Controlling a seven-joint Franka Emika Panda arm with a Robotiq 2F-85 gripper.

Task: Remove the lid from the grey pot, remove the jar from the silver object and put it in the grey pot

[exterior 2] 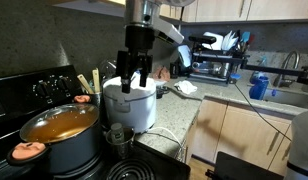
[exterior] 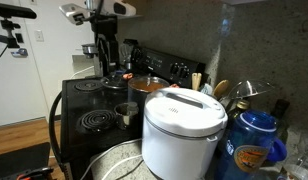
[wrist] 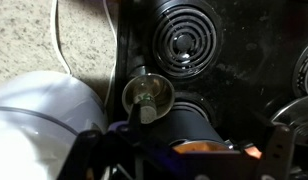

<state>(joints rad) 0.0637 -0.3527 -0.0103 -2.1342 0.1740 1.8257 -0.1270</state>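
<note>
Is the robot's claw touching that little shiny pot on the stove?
No, the gripper hangs in the air above the small steel pot, with a clear gap between them in that exterior view.
</note>
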